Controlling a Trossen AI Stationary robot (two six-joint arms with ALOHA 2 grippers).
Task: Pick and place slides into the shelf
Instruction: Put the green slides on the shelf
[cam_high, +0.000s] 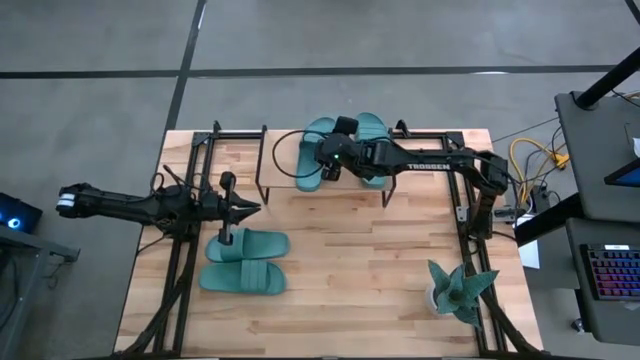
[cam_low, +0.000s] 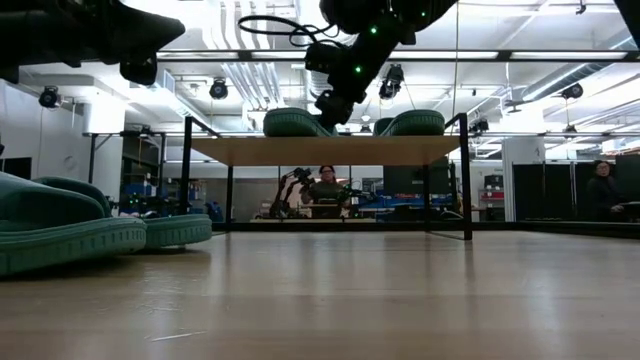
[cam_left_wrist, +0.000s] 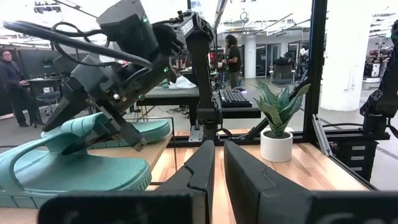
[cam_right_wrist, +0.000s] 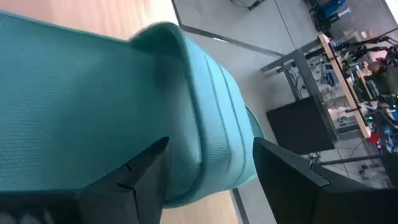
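Observation:
Two teal slides (cam_high: 318, 150) (cam_high: 372, 138) lie side by side on the top board of the shelf (cam_high: 350, 186) at the far middle of the table. My right gripper (cam_high: 320, 164) hangs open over the left one. Its two fingers stand on either side of that slide's ribbed strap (cam_right_wrist: 205, 118), and no touch shows. Two more slides (cam_high: 246, 244) (cam_high: 243, 278) rest sole-down on the table at the near left. My left gripper (cam_high: 250, 208) hovers shut and level just beyond them, holding nothing.
A teal spiky plant in a white pot (cam_high: 458, 290) stands at the near right. Black frame rails (cam_high: 185, 230) run along both side edges of the table. Bare wood lies between the shelf and the near edge. People (cam_low: 325, 186) stand in the room beyond.

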